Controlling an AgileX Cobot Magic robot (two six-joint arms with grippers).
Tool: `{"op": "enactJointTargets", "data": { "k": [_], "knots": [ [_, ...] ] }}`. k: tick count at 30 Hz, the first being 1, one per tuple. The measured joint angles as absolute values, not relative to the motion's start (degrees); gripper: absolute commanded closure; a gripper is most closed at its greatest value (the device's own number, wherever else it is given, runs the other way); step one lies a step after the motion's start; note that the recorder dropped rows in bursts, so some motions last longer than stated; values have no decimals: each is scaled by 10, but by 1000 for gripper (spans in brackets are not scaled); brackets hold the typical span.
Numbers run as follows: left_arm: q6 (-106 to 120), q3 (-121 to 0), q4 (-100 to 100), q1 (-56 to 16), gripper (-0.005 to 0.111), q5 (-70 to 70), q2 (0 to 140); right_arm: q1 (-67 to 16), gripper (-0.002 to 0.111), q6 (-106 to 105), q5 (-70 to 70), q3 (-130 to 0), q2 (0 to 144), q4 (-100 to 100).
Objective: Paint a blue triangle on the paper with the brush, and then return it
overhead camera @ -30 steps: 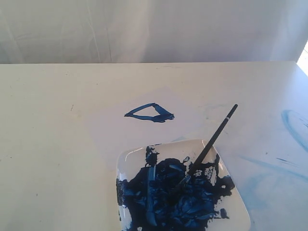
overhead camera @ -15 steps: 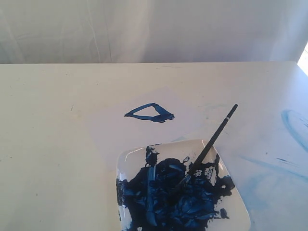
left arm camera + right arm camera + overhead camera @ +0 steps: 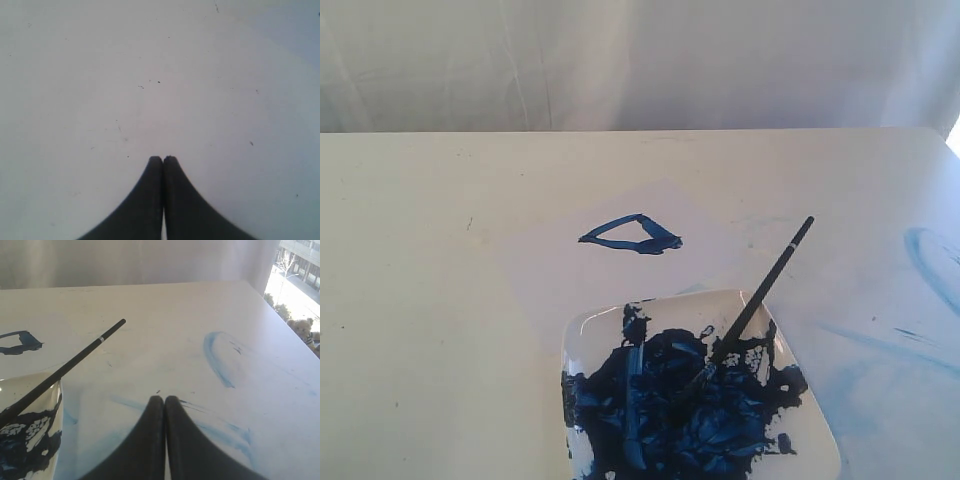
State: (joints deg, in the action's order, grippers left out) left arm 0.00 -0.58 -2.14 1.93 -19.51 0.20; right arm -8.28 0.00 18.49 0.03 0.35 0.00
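Now neither arm shows in the exterior view. The left gripper points down at bare table, its fingertips pressed together with nothing between them. The right gripper is likewise closed and empty, aimed low across the tabletop over faint light-blue smears and apart from the brush.

The brush lies free. Its bristle end sits in the dark-blue paint on the white plate, and its black handle leans out over the plate's far right rim. Its long axis runs diagonally, with the silver-banded free end pointing away from the plate toward the table's far right side.

The blue triangle sits on the paper, just beyond the plate and apart from the brush.
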Motion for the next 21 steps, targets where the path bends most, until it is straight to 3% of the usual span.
{"op": "enactJointTargets", "data": {
  "k": [21],
  "knots": [
    [0,-4,-54,19,107,-189,2,-83,108,0,185,0,3,0]
  ]
}}
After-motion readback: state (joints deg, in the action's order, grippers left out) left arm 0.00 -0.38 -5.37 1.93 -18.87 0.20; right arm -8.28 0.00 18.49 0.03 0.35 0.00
